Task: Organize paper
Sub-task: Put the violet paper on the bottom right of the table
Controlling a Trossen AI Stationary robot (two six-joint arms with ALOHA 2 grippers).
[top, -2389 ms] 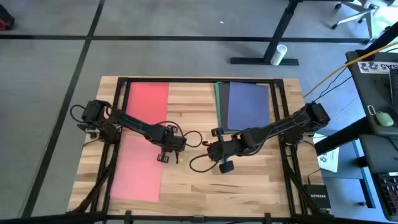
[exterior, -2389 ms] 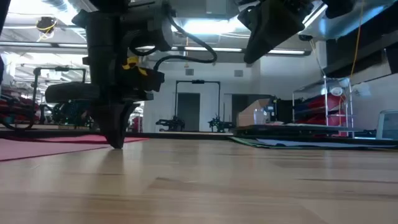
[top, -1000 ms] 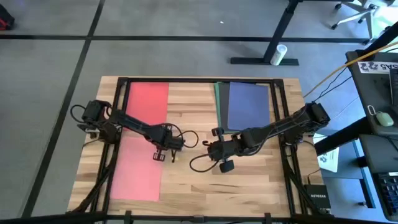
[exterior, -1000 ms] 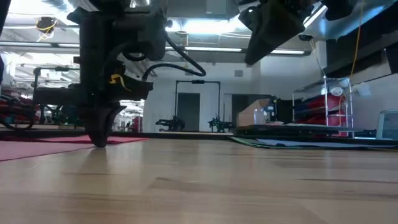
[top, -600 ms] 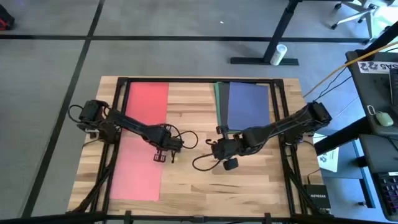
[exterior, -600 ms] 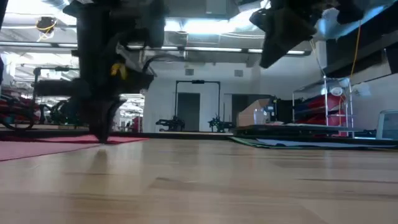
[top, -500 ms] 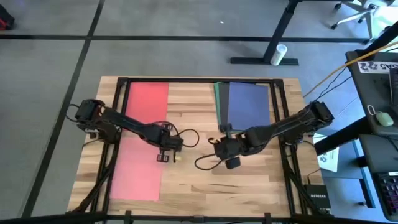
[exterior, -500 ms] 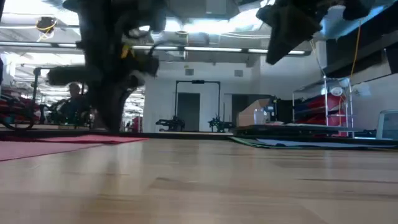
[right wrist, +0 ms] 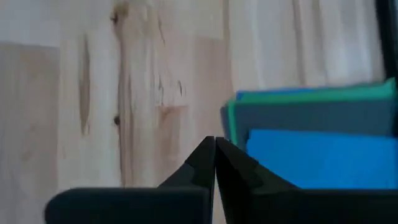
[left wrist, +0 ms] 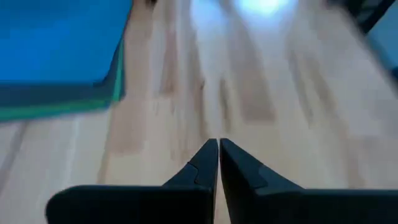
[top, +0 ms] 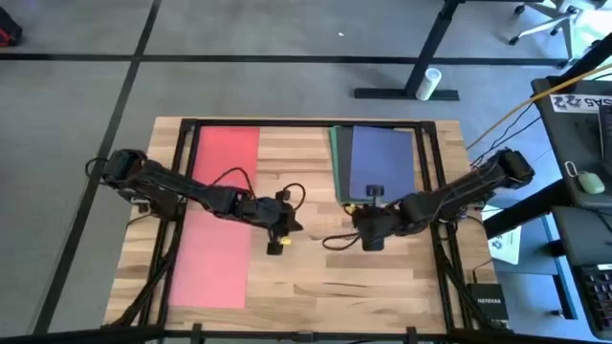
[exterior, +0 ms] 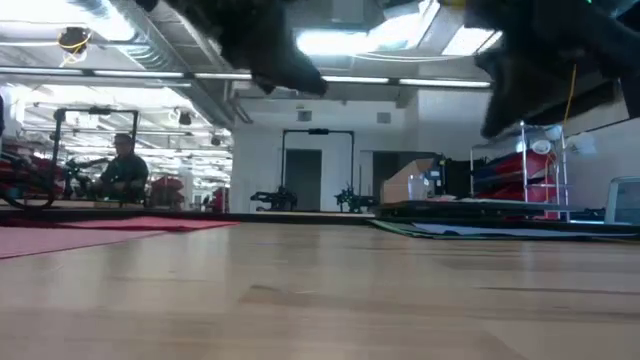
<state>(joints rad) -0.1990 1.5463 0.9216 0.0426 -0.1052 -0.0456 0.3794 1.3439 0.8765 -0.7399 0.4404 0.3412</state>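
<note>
Both arms have swung toward the right side of the counter (top: 306, 277) since the earlier pictures. Left claw (top: 278, 234) has left the red sheet (top: 222, 162) and hangs over bare wood near the middle, fingers pressed together, empty. Right claw (top: 371, 212) now sits at the near edge of the blue sheet (top: 382, 158) stacked on grey and green ones, also closed and empty.

Both arms are dark, slender and jointed, with black cables looping loosely beside their wrists. Each gripper, the left gripper (left wrist: 218, 152) and the right gripper (right wrist: 214, 151), has two black, wedge-shaped fingers tapering to points.
</note>
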